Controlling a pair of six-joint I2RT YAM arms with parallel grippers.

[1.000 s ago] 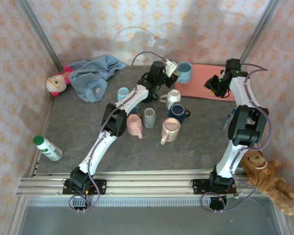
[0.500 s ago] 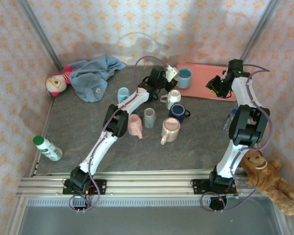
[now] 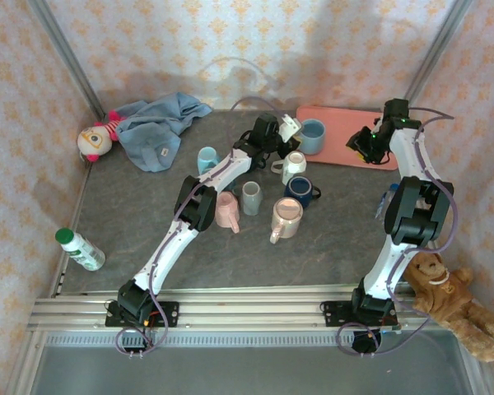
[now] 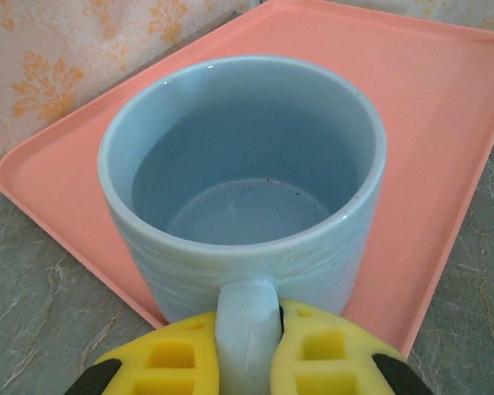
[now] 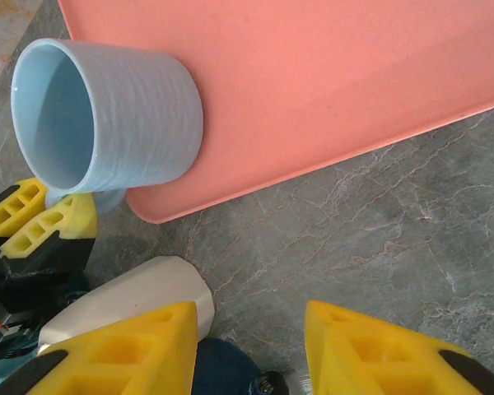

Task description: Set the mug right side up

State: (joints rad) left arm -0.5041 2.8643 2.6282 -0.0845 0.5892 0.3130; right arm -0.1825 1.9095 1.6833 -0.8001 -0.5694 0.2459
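One blue mug upright on one tray, left tool pinching its handle, right tool agape, empty

No text, brand or number can be read on the mug, the tray or the bottle.

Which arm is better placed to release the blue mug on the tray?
Left: the left gripper pinches the handle of the upright blue mug on the pink tray; the right gripper hangs open, apart.

Qty: mug x9, pink tray x1, cloth x1, doll x1, btl x2, teddy x1.
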